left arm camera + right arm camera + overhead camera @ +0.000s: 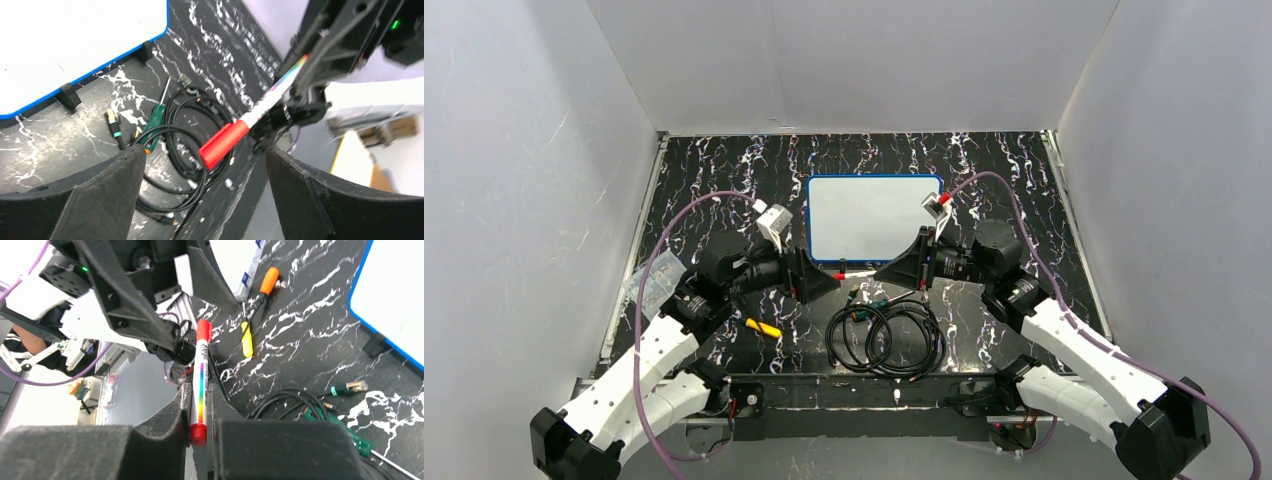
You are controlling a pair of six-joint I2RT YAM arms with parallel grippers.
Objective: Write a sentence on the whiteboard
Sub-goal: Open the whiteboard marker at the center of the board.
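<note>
The whiteboard lies flat at the back middle of the table, blue-framed, its face blank; no sentence shows on it. It also shows in the left wrist view and in the right wrist view. My right gripper is shut on a white marker with a rainbow stripe and a red cap, held level in front of the board's near edge. My left gripper is open, its jaws wide on either side of the red cap, not touching it.
A coil of black cable and a green-handled screwdriver lie in front of the board. A yellow and orange screwdriver lies near the left arm. A clear plastic box sits at the left edge. White walls enclose the table.
</note>
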